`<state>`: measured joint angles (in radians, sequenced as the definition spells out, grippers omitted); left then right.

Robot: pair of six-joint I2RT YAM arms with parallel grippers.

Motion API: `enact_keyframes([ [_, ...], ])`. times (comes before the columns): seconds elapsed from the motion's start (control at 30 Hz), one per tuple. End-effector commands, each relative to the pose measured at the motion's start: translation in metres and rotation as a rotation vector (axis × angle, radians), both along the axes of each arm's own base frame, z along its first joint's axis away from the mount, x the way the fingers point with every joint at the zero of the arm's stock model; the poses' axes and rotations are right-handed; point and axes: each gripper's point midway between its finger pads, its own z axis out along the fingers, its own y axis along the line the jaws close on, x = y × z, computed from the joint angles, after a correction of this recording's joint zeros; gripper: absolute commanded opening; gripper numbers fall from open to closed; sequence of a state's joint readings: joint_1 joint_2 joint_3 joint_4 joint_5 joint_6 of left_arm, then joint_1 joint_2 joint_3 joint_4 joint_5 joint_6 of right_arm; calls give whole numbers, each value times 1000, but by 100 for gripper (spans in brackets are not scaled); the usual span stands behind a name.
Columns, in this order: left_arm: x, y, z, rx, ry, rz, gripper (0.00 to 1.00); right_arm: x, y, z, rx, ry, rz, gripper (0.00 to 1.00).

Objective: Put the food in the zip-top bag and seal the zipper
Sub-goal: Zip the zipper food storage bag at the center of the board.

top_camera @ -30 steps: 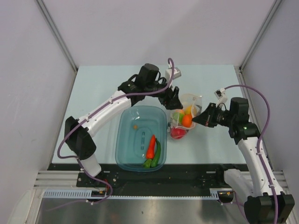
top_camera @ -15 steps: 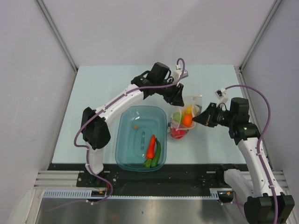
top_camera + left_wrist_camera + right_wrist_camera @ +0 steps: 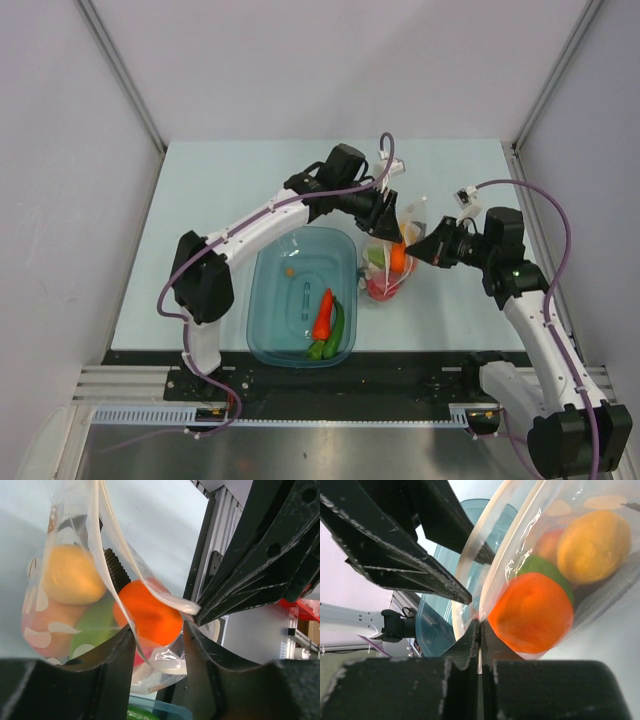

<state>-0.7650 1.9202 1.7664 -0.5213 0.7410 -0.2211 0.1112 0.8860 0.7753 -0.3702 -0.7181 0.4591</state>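
Observation:
The clear zip-top bag [image 3: 392,250] stands right of the teal tub, hanging between my two grippers. It holds an orange [image 3: 147,615], a yellow lemon [image 3: 72,575], a peach [image 3: 42,625], a green piece [image 3: 95,625] and a red fruit [image 3: 380,287]. My right gripper [image 3: 428,247] is shut on the bag's mouth edge [image 3: 480,627]. My left gripper [image 3: 388,222] is open, its fingers [image 3: 112,670] on either side of the bag's corner below the pale zipper strip [image 3: 186,606]. A red pepper [image 3: 323,315] and a green pepper [image 3: 336,328] lie in the tub.
The teal tub [image 3: 275,290] sits just left of the bag, near the front edge, and also shows in the right wrist view [image 3: 437,625]. Grey walls enclose the table on the left, back and right.
My left gripper has swung right and down onto the bag's mouth. The bag has been drawn up narrower and taller. My right gripper has shifted slightly left, still holding the bag.

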Motion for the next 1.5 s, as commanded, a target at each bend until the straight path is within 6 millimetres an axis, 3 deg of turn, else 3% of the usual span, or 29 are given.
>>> enact_keyframes([
  [0.0, -6, -5, 38, -97, -21, 0, 53, 8, 5, 9, 10, -60, 6, 0],
  [0.3, 2, -11, 32, -84, 7, 28, 61, 10, 12, 9, 2, -81, 23, 0],
  [0.47, 9, -13, 23, -49, 9, 64, 60, 13, 16, 12, 8, -97, 27, 0],
  [0.7, 12, -17, 14, -15, -5, 65, 41, 12, 21, 21, 8, -137, 58, 0],
  [0.93, 13, -27, 14, -22, 2, 32, 38, 6, 27, 25, -19, -187, 97, 0],
  [1.0, 10, -28, 9, -15, 7, 10, 25, 7, 26, 27, -26, -196, 96, 0],
  [1.07, 7, -27, 10, -14, 3, -15, 10, 6, 25, 33, -39, -221, 104, 7],
  [1.13, 1, -25, 13, -20, -20, -73, 1, 4, 22, 40, -59, -241, 118, 30],
  [1.17, -1, -23, 14, -21, -28, -91, 0, 3, 15, 46, -75, -237, 114, 42],
  [1.2, -4, -22, 17, -26, -39, -110, 0, 1, 11, 49, -100, -261, 133, 62],
  [1.23, -6, -18, 20, -25, -62, -141, 0, 0, 7, 51, -113, -265, 135, 70],
  [1.37, -22, -10, 32, -63, -123, -265, 0, -5, -27, 64, -206, -290, 100, 90],
  [1.47, -33, -2, 31, -74, -177, -352, 0, -15, -48, 60, -317, -342, 90, 95],
])
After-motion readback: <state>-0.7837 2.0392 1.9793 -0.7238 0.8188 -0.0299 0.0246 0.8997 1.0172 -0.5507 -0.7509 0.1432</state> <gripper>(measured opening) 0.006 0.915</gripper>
